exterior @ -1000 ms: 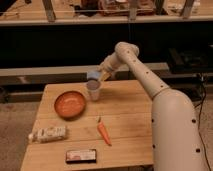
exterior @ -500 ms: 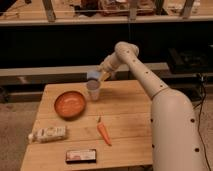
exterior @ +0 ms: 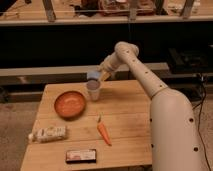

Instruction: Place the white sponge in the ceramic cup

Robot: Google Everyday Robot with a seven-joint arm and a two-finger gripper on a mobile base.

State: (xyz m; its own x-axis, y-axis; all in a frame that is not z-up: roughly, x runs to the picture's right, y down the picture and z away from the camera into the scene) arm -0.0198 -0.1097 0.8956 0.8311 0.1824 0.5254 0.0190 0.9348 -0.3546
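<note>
1. The robot arm (exterior: 150, 85) was the biggest thing in shot, reaching from the right over to the far side of the counter (exterior: 130, 125).
2. The orange bowl (exterior: 69, 104) sat left of centre, and as far as I could see it had nothing in it.
3. On the near side were a capped bottle (exterior: 48, 133), a dark box (exterior: 81, 156) and a carrot (exterior: 103, 132), all loose on the counter and none in a container.
4. The ceramic cup (exterior: 93, 91) stood upright just right of the bowl. It looked dark inside, with nothing showing in it.
5. The gripper (exterior: 100, 76) hovered right over the cup with its jaws partly closed, pinching the white sponge (exterior: 93, 75), which hung just above the rim.
6. My read: pickup and carry were done, and lowering and letting go were left. The sponge looked about as wide as the cup, so it might perch on the rim.
</note>
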